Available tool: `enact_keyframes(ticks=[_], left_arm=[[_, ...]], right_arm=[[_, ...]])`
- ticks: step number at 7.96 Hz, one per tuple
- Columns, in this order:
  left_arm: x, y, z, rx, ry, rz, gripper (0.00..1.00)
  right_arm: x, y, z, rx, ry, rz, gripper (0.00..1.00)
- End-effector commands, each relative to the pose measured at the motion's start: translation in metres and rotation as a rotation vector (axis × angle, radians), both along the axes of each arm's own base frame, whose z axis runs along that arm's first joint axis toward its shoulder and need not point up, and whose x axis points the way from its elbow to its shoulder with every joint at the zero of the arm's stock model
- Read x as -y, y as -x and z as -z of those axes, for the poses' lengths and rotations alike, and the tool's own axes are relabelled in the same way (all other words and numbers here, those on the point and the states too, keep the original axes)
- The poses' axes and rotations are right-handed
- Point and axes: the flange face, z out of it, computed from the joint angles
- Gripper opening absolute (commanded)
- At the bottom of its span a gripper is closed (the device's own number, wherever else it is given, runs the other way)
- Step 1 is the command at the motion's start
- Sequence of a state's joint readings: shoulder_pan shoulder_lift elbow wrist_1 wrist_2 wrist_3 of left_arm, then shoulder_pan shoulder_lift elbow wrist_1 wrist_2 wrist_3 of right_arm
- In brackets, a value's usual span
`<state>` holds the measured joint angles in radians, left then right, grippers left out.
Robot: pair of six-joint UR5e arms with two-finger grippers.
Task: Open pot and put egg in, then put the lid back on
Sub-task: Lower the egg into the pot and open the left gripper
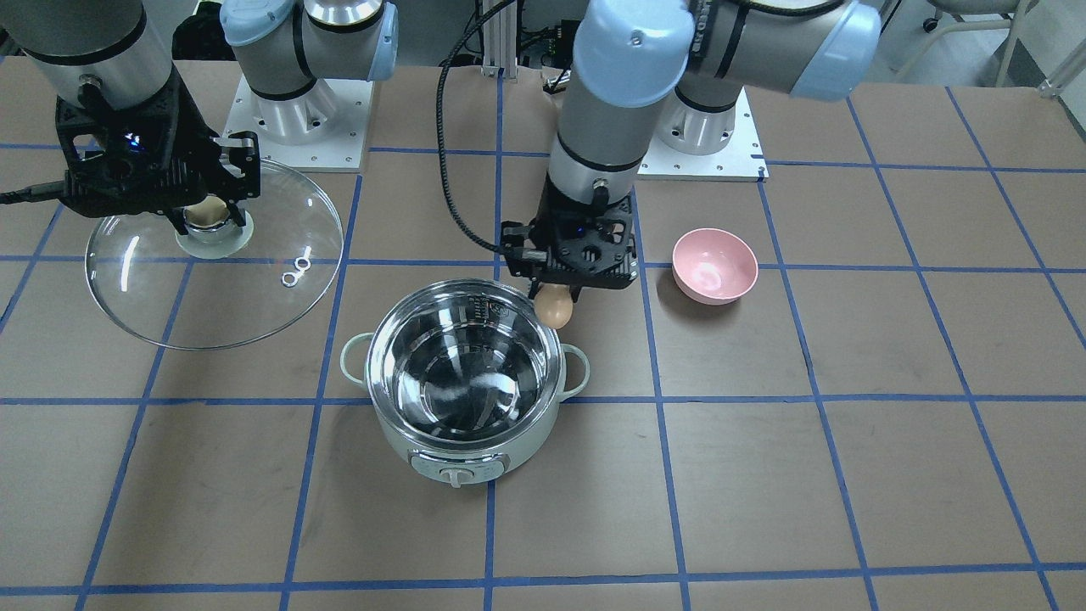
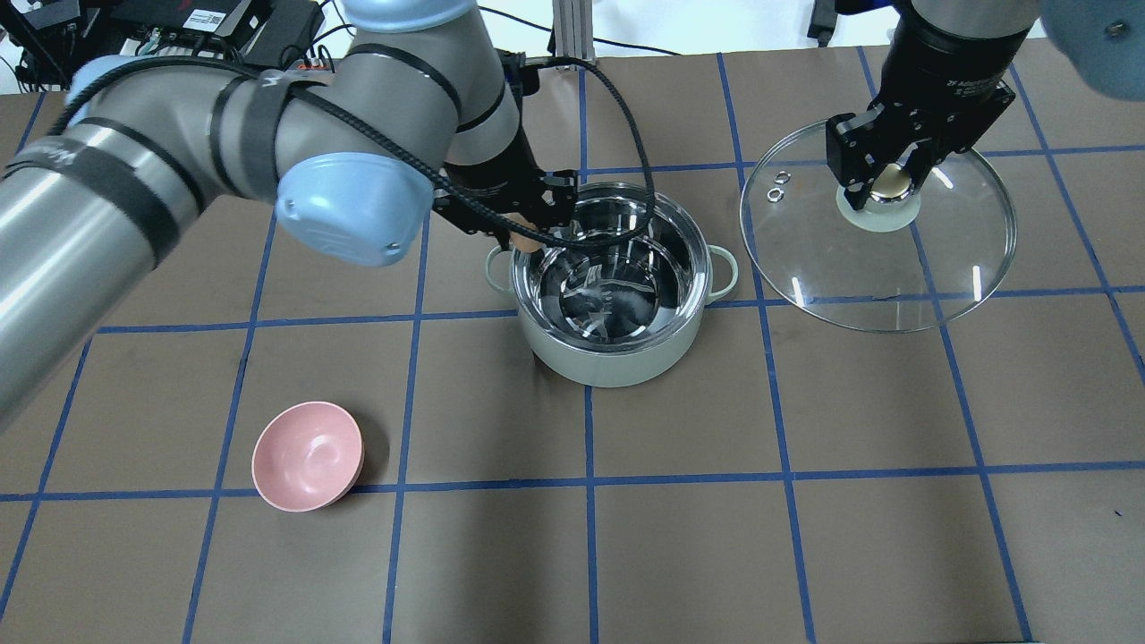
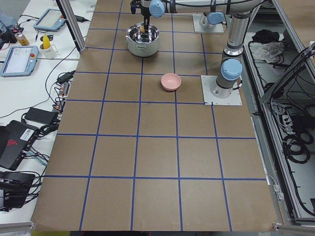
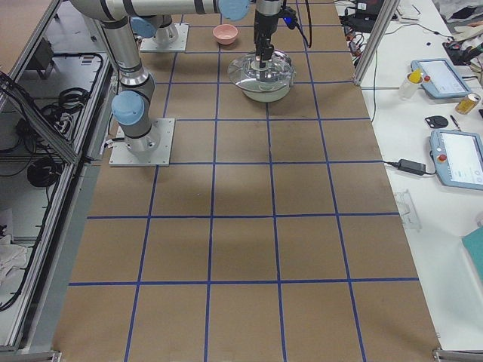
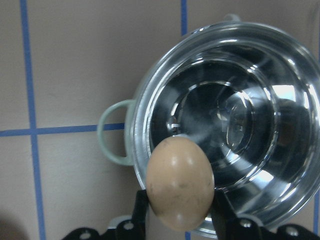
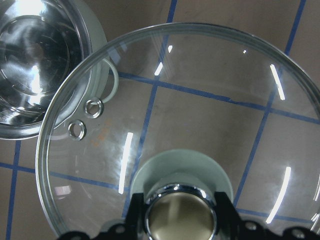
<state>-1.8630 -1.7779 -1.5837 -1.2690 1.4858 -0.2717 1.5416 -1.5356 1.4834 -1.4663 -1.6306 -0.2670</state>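
Note:
The mint-green pot point(image 1: 465, 428) stands open at the table's middle, its steel inside bare; it also shows in the overhead view point(image 2: 608, 349). My left gripper point(image 1: 556, 301) is shut on the tan egg point(image 1: 555, 307) and holds it above the pot's rim on the robot's side. In the left wrist view the egg point(image 5: 180, 182) sits between the fingers, over the pot's rim point(image 5: 137, 150). My right gripper point(image 2: 886, 183) is shut on the knob of the glass lid point(image 2: 881, 268) and holds the lid above the table beside the pot. The lid point(image 6: 200, 100) fills the right wrist view.
A small pink bowl point(image 1: 714, 266) sits on the table on my left side, also in the overhead view point(image 2: 308, 456). The brown table point(image 1: 848, 467) carries a grid of blue tape. The arm bases stand at the table's back edge.

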Motion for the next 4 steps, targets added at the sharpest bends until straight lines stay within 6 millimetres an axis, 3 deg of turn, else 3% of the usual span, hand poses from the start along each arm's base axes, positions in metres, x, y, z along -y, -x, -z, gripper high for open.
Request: enact_keyframes(ticks=[1, 2, 4], left_arm=[[0.026, 0.065, 0.057, -0.025, 0.002, 0.066, 0.16], [0.034, 0.069, 0.075, -0.020, 0.013, 0.071, 0.17], [0.037, 0.073, 0.079, -0.028, 0.040, 0.079, 0.22]], right_arm=[[-0.002, 0.000, 0.002, 0.000, -0.015, 0.000, 0.00], [-0.001, 0.000, 0.002, 0.000, -0.014, 0.000, 0.00], [-0.002, 0.000, 0.002, -0.001, -0.015, -0.003, 0.00]])
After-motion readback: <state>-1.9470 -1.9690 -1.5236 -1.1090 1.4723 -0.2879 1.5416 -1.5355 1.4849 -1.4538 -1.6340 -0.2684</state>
